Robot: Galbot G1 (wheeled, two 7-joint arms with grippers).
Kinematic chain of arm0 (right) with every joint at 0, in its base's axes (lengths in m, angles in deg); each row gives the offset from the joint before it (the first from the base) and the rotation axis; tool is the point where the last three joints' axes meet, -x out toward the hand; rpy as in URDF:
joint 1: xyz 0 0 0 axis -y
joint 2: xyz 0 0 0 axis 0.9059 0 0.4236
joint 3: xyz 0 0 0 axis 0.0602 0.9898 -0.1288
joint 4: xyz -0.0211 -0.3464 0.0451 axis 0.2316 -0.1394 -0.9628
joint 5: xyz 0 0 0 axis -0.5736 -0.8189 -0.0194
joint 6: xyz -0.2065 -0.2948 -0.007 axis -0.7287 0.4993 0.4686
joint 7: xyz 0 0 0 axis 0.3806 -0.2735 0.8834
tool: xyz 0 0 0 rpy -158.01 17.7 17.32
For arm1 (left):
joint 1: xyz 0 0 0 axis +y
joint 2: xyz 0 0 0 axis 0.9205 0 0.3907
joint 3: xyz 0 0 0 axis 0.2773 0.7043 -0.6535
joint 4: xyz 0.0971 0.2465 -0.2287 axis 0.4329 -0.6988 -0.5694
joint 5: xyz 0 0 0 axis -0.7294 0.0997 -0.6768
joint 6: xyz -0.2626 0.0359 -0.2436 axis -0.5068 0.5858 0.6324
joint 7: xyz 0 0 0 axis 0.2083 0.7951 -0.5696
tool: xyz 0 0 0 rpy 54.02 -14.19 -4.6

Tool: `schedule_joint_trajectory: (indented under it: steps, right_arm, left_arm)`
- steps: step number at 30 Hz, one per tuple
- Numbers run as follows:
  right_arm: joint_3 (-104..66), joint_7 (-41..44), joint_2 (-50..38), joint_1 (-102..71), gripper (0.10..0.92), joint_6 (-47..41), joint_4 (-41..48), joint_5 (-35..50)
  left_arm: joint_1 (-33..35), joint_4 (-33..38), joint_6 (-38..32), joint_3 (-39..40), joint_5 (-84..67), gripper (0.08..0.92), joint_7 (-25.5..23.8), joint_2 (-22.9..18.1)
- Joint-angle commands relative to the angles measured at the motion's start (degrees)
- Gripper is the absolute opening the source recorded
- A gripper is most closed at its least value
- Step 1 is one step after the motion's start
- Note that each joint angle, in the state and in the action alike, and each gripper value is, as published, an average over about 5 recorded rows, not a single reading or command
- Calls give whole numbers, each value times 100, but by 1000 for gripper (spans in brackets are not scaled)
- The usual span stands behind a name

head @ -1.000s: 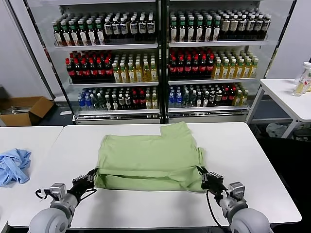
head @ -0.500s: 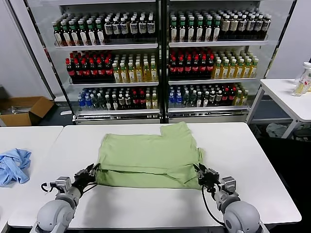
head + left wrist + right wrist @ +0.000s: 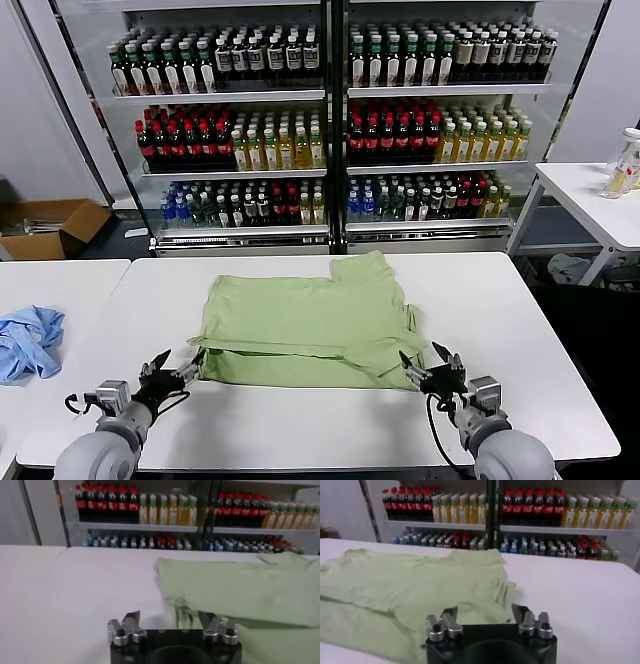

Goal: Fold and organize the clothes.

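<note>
Both let go: left gripper (image 3: 172, 366) and right gripper (image 3: 426, 369) now spread apart, empty, backed just off the shirt's near corners; polo shirt (image 3: 305, 330) lies folded mid-frame on the table (image 3: 520, 340); bottom fold looks done, next fold pending.

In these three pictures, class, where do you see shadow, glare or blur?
Head view: the polo shirt casts faint shadow on the table; cooler doors show glare. Left wrist view: bottles are blurred. Right wrist view: the same.
</note>
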Motion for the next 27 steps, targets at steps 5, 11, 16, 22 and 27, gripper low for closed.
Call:
schedule_joint_trajectory:
  steps: [5, 11, 16, 22, 27]
  right_arm:
    - [143, -402, 138, -237, 814, -93, 58, 124]
    - [167, -435, 169, -221, 680, -110, 155, 201]
    - [218, -476, 207, -165, 541, -249, 198, 245]
    - [234, -450, 226, -140, 368, -245, 200, 247]
    - [144, -374, 147, -227, 221, -224, 107, 234]
  left_arm:
    - [49, -48, 243, 104, 203, 822, 23, -77]
    - [-36, -127, 279, 127, 209, 798, -32, -104]
    - [-46, -149, 277, 153, 326, 672, -126, -118]
    - [-58, -205, 217, 150, 446, 499, -361, -123]
    - [51, -194, 156, 173, 753, 351, -572, -181]
